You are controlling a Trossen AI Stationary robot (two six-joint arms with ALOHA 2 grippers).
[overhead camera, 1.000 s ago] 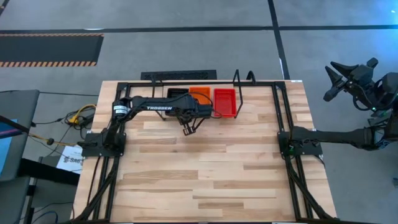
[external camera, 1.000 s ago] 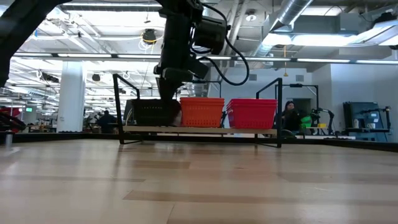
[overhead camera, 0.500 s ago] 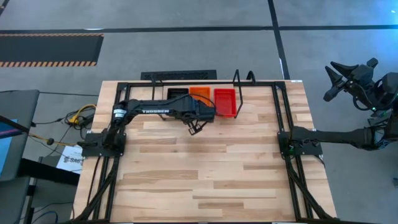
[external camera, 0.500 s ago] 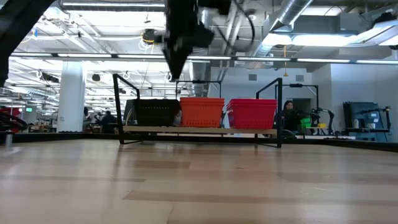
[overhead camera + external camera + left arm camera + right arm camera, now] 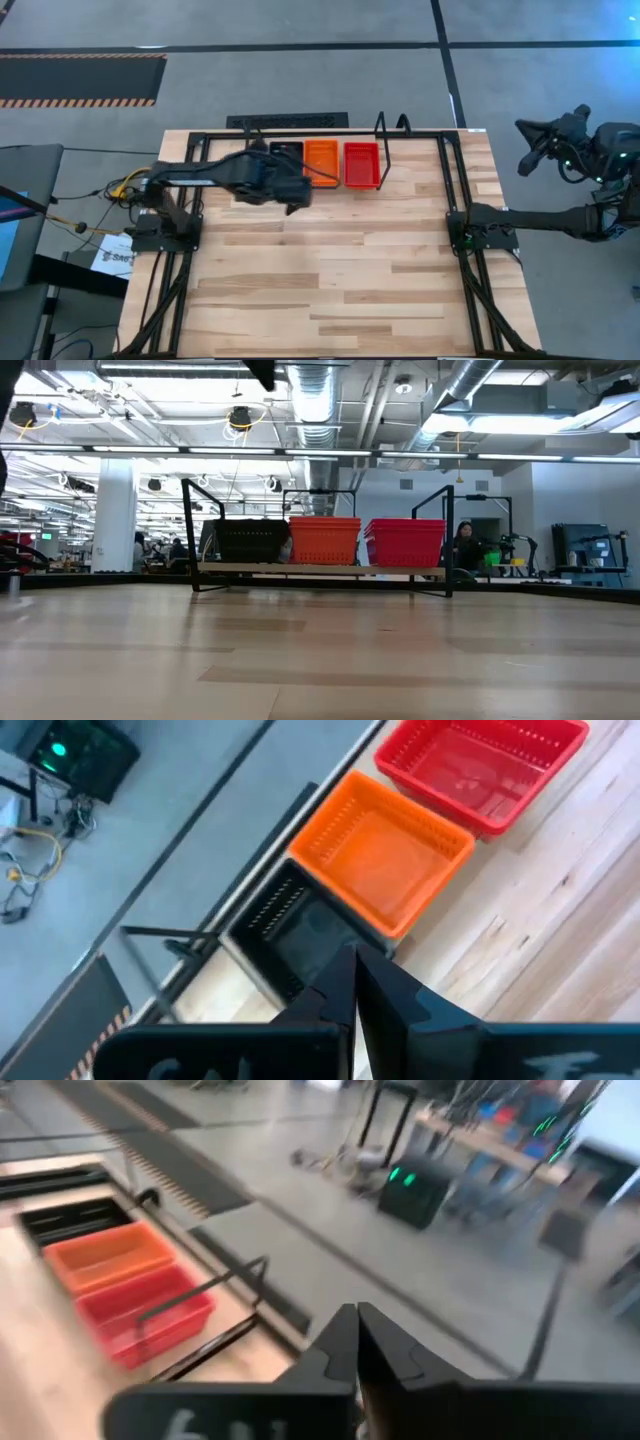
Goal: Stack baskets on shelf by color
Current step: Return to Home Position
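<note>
Sitting in one row on the shelf [image 5: 187, 530], sorted by colour

The black baskets [image 5: 286, 152], orange baskets [image 5: 321, 158] and red-pink baskets [image 5: 361, 164] stand close side by side on the low wire rack at the far edge of the table [image 5: 330, 280]. How many each pile holds cannot be told. The left gripper [image 5: 353, 965] hangs above the table just in front of the black and orange ones, fingers pressed together, empty. The right gripper [image 5: 357, 1325], likewise closed on nothing, is out beyond the table's right side.
</note>
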